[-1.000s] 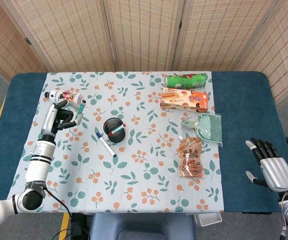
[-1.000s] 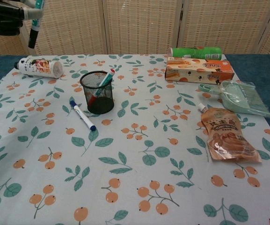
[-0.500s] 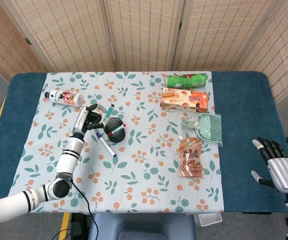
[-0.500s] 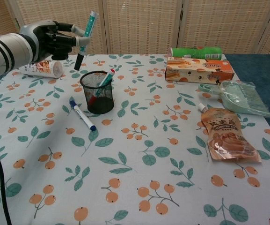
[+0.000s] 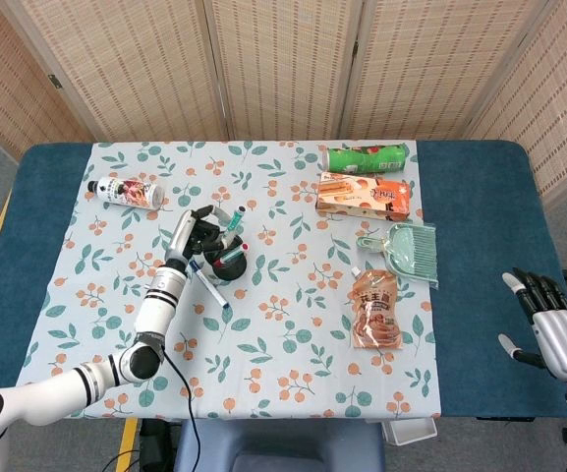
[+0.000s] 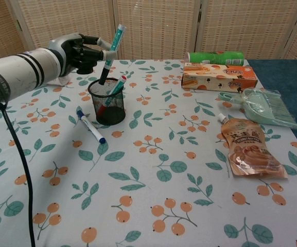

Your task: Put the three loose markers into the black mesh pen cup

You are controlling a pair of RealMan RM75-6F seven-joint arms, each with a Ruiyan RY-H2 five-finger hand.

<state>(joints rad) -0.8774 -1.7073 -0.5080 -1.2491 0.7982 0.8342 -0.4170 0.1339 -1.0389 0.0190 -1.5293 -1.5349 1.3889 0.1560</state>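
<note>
My left hand holds a green-banded marker tilted, its dark tip just over the rim of the black mesh pen cup. A red-capped marker stands slanted inside the cup. A blue-capped marker lies on the cloth just left of the cup. My right hand hangs off the table's right side, fingers apart, holding nothing.
A white bottle lies at the back left. A green can, an orange box, a green dustpan brush and a brown sauce pouch sit on the right. The floral cloth covers the table.
My left hand has carried the green marker rightward and down from the back left until its tip is at the cup's mouth. My right hand has barely moved.
</note>
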